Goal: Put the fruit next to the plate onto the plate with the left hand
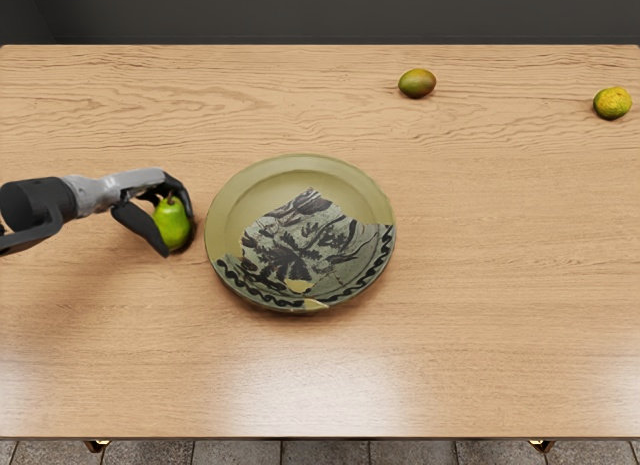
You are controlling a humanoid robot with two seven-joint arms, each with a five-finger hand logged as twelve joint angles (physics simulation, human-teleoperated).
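Note:
A green pear (172, 223) stands on the table just left of the olive plate (232, 213), which has a dark leaf pattern in its middle. My left hand (160, 213) comes in from the left edge and wraps the pear: dark fingers curl over its top and far side, the thumb runs down its near side. The pear still rests on the wood, beside the plate's left rim. The right arm does not show.
A mango (417, 82) lies at the back, right of centre. A yellow-green citrus fruit (612, 102) sits near the far right edge. The wooden table (450, 365) stretches wide in front of and right of the plate.

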